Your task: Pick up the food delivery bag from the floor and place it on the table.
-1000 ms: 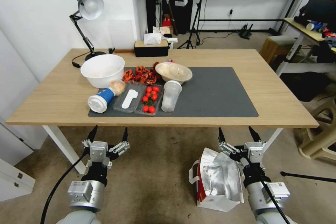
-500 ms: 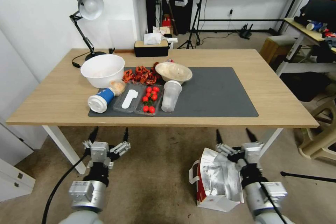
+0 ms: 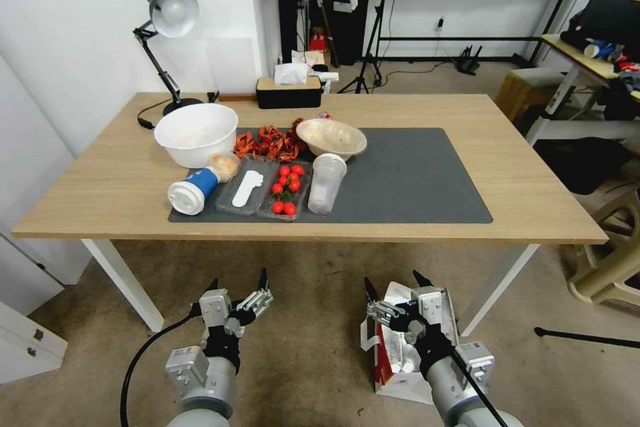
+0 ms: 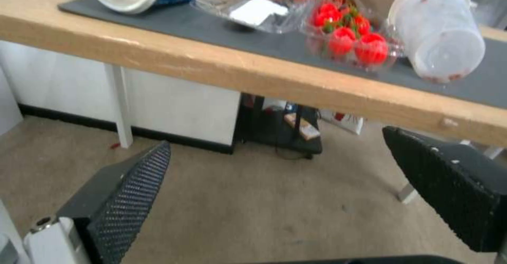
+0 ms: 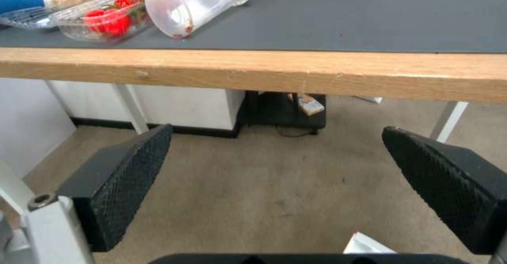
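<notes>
The table [image 3: 520, 167] stands wide and pale across the room, a white bowl at the left edge of its dark grey mat [image 3: 407, 177], the mat carrying a second bowl [image 3: 331, 137], a heap of red crayfish [image 3: 269, 142], a tray of cherry tomatoes [image 3: 285, 190], a clear plastic cup [image 3: 326, 182] and a blue-and-white cup lying on its side [image 3: 193, 188]. A black desk lamp [image 3: 165, 13] rises at the far left corner and a tissue box [image 3: 288, 90] sits at the back edge. Below the near edge, on the stained floor [image 3: 300, 347], the food delivery bag [image 3: 400, 353] stands upright with its foil lining showing, just in front of the right table leg. The right tool [image 3: 390, 285] hangs directly over the bag's open top, its fingers spread wide and holding nothing. The left tool [image 3: 238, 282] hovers above bare floor to the left of the bag, well apart from it, also spread wide and empty.
</notes>
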Tool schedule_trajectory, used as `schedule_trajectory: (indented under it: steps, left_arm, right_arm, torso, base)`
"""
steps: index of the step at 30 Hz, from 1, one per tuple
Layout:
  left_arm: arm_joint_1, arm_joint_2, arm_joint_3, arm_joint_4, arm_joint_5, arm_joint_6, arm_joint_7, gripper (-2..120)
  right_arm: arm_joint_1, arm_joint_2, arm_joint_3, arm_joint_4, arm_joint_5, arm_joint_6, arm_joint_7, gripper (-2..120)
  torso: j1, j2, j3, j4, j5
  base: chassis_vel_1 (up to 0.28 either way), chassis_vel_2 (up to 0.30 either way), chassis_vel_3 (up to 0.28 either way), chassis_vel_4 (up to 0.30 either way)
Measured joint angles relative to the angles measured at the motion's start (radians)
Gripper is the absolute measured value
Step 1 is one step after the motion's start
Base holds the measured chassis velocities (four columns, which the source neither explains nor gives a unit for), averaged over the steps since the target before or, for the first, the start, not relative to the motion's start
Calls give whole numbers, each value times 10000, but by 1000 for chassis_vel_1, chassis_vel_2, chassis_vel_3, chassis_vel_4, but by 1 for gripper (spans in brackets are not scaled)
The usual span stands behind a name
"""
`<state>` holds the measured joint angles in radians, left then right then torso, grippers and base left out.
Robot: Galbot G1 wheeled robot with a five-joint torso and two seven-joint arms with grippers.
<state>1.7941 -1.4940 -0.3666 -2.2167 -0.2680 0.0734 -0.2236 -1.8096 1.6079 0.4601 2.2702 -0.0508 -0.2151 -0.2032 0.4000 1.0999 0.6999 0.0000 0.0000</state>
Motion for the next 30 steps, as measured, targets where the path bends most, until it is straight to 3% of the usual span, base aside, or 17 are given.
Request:
schedule_trajectory:
  steps: [13,30]
  left_arm:
    - [132,70,-114,-53,-159,-464,110,100]
    - [155,122,-298,63,-58,-817,318,100]
  right_arm:
    - [-55,42,2,-26,-180,140,10,100]
    - [34,12,97,-495,-206,765,22,100]
  torso:
    - [-69,-148,-78,0,-1]
    - [-511,-1160,-647,0,0]
  base:
    - [0,0,0,0]
    - [0,0,0,0]
